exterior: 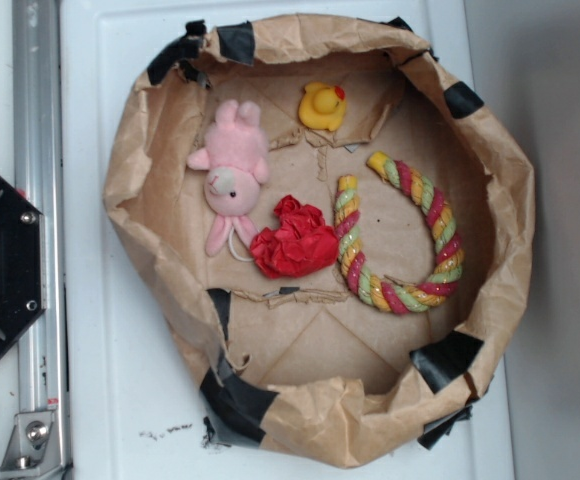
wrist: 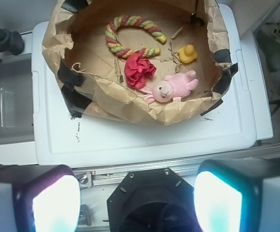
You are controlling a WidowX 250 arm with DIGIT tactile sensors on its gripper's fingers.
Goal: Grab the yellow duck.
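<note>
The yellow duck (exterior: 323, 106) (wrist: 188, 53), small and glossy with an orange-red beak, sits on the floor of a brown paper basin (exterior: 130, 200) (wrist: 130, 104), near its far wall. My gripper (wrist: 137, 205) shows only in the wrist view. Its two fingers (wrist: 55, 203) stand wide apart at the bottom of that view, above the black robot base, with nothing between them. The gripper is open and well short of the basin, far from the duck. In the exterior view the gripper is out of view.
Inside the basin lie a pink plush bunny (exterior: 232, 170) (wrist: 171, 87), a crumpled red cloth (exterior: 295, 240) (wrist: 139, 68) and a twisted rope (exterior: 400, 235) (wrist: 130, 36). The black robot base (exterior: 0, 265) (wrist: 152, 203) and a metal rail (exterior: 38, 150) flank the white table (exterior: 110, 400).
</note>
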